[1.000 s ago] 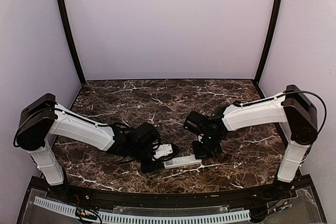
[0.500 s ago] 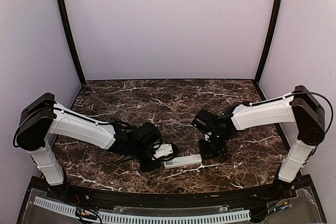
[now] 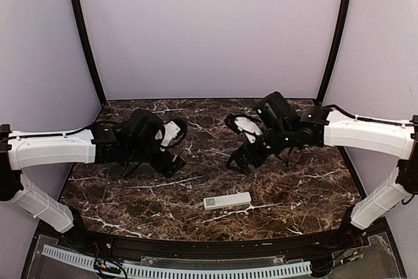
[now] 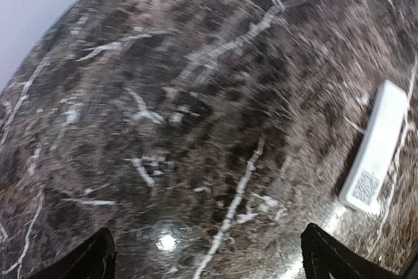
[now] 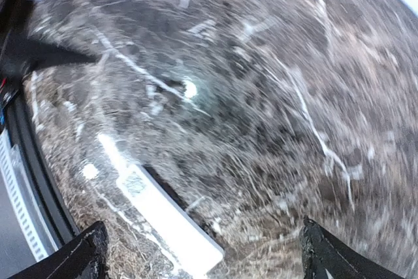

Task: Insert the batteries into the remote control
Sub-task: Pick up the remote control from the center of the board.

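Left gripper (image 4: 209, 259): released, fingers (image 4: 91, 262) spread wide. Only bare tabletop shows between them. In the top view it hangs (image 3: 174, 148) over the left-middle of the table.

Right gripper (image 5: 209, 256): also released, black fingers (image 5: 81, 256) wide apart and gripping nothing. From above it sits (image 3: 236, 143) over the right-middle, facing the left one across a gap.

Remote control (image 3: 226, 200): a slim white plastic bar with squared ends, lying flat near the front edge. It is roughly centred between the arms, nearer the bases than both grippers and well apart from each. Its long axis runs left-right, slightly tilted.

The label face is up, with a small square dotted code, QR-style, at its left end. The same code shows at the near end in the left wrist view (image 4: 379, 151) and on the end toward the black rail in the right wrist view (image 5: 166, 217). The code is too small and blurred to read, and no other print is legible. I can't tell the state of the battery recess.

Table (image 3: 196, 119): glossy dark brown marble pattern with white veins and a light glare spot in both wrist views. Both wrist views are motion-blurred.

Walls (image 3: 209, 31): plain pale lilac, with black corner posts (image 3: 81, 31).
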Robot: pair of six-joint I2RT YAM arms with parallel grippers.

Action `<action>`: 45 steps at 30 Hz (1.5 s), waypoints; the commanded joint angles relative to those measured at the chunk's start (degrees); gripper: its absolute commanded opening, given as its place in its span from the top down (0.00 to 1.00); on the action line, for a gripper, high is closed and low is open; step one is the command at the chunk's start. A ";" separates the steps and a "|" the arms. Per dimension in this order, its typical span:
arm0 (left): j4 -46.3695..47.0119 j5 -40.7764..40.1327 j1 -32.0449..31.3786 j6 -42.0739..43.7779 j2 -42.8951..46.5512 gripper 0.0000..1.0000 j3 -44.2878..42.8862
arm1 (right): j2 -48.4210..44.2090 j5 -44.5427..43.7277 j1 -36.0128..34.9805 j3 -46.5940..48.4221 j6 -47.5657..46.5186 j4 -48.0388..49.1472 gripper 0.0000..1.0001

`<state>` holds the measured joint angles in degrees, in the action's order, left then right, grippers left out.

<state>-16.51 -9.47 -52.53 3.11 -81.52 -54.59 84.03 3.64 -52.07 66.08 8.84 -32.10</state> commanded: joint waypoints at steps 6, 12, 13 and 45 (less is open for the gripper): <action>4.16 -5.84 4.30 -11.17 15.82 0.01 6.35 | 14.00 16.46 -9.29 4.58 -40.15 2.25 0.01; 2.04 -4.20 4.37 -11.21 16.61 0.01 7.07 | 25.06 10.22 -9.59 10.85 -40.61 -0.95 0.01; 1.89 -4.00 4.37 -11.16 16.79 0.01 7.33 | 25.95 10.17 -9.59 11.10 -40.16 -1.32 0.02; 21.19 16.93 4.27 -4.18 34.85 0.19 17.04 | 7.42 33.11 -4.18 12.52 -12.19 22.74 0.83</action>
<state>-5.02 -7.40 -48.42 -4.32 -52.21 -40.16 102.65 19.81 -61.95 81.58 -19.79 -33.28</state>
